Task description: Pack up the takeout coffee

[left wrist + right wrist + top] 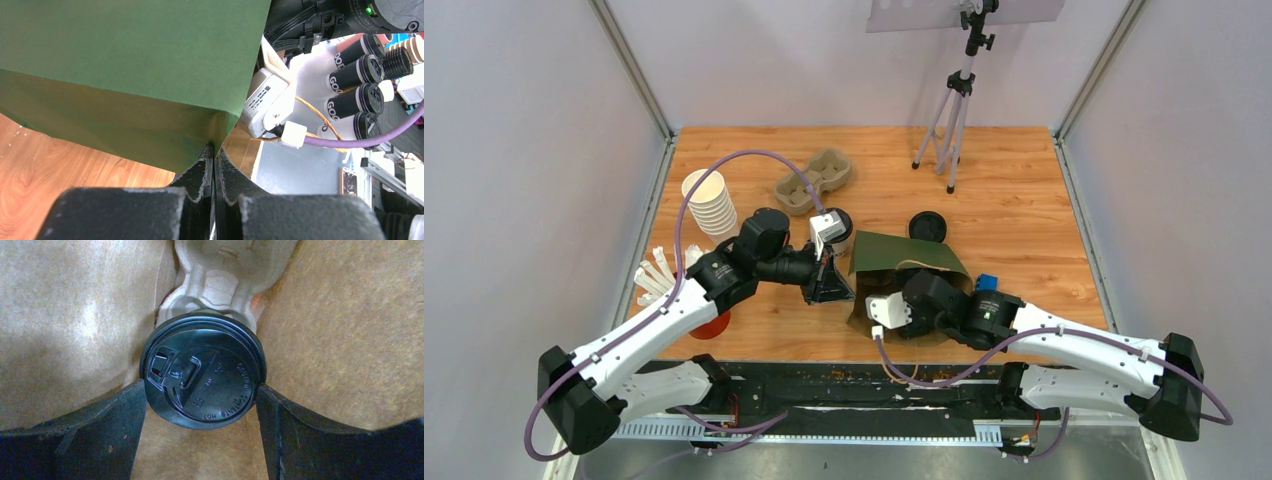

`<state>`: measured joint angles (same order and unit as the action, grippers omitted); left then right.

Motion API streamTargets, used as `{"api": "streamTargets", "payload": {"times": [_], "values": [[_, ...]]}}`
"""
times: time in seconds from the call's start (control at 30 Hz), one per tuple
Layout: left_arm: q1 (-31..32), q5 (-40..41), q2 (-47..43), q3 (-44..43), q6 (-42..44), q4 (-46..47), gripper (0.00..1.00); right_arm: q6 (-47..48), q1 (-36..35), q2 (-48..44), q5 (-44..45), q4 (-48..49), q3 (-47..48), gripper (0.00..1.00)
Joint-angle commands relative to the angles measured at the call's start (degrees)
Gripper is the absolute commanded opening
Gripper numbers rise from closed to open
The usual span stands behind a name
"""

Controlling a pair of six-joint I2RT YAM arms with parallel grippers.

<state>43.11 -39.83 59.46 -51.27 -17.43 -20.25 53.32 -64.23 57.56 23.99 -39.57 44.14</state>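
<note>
A green paper bag (904, 258), brown inside, lies in the middle of the table with its mouth toward my right arm. My left gripper (215, 150) is shut on the bag's edge (220, 120), also seen from above (832, 288). Inside the bag, a takeout coffee cup with a black lid (202, 375) sits in a pulp carrier (225, 270). My right gripper (202, 392) is around it, one finger (125, 410) touching each side of the lid. A second black-lidded cup (927, 226) stands on the table behind the bag.
An empty pulp carrier (814, 180) and a stack of lidless white cups (709, 202) sit at the back left. A red cup (712, 326) with white sticks (659, 272) stands under my left arm. A tripod (952, 120) stands at the back right.
</note>
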Motion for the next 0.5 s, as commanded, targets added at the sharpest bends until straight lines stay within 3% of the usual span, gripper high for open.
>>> {"api": "streamTargets", "payload": {"times": [0.0,0.47], "values": [[0.22,-1.37,0.30,-0.21,-0.58,3.29,0.05,0.37,0.67,-0.52,0.44,0.08,0.78,0.62],[0.26,-1.47,0.74,-0.60,-0.50,3.20,0.05,-2.46,0.97,-1.74,-2.04,-4.47,4.26,0.61]]}}
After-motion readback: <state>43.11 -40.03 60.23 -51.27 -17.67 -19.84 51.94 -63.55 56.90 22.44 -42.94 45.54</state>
